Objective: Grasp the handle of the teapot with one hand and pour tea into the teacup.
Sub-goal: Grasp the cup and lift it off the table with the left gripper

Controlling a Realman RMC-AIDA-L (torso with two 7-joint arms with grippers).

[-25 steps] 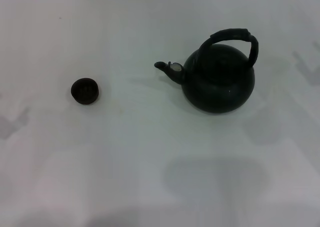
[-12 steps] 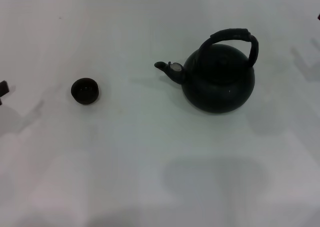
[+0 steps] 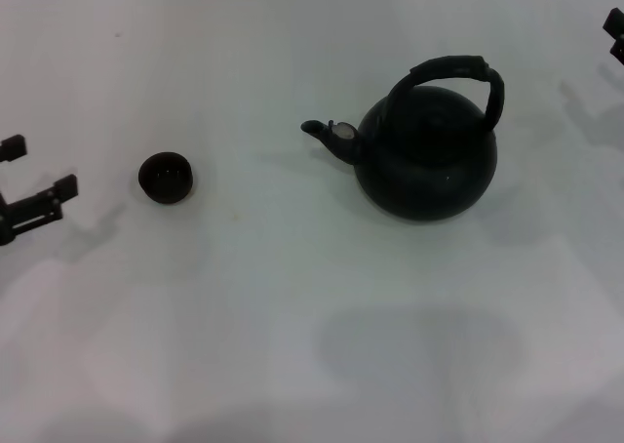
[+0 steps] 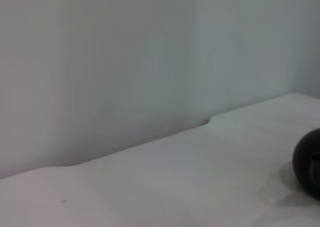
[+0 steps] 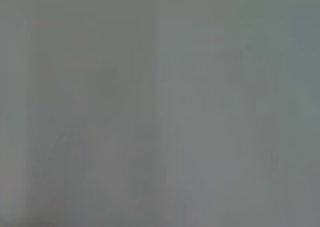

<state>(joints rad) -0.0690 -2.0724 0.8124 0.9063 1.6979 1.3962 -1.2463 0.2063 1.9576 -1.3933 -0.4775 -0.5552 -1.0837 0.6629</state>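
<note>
White table (image 3: 292, 316) fills your head view, with a pale wall behind it showing in the left wrist view. You have one teapot (image 3: 426, 155) and one teacup (image 3: 165, 178) on it, nothing more among the task's things.

Taking the middle of the head view as the dial's centre, the teapot stands upright at about two o'clock, its short spout (image 3: 327, 136) pointing toward nine o'clock, a small silvery spot on it. Its one handle (image 3: 458, 77) arches over the round body, ungrasped. The teacup sits at about nine o'clock, upright, well apart from the spout tip, with bare table between them.

You have two pincers in sight. Your left pincer (image 3: 34, 180) shows at the nine o'clock edge, near the teacup but not touching it; its two fingers (image 3: 54, 191) stand apart with nothing between them. Your right pincer (image 3: 615, 31) only peeks in at the two o'clock edge, well clear of the teapot; I cannot tell how its fingers stand.

The left wrist view catches one dark round shape (image 4: 307, 164) at its edge on the table; you cannot tell there which object it is. The right wrist view shows nothing you can make out.
</note>
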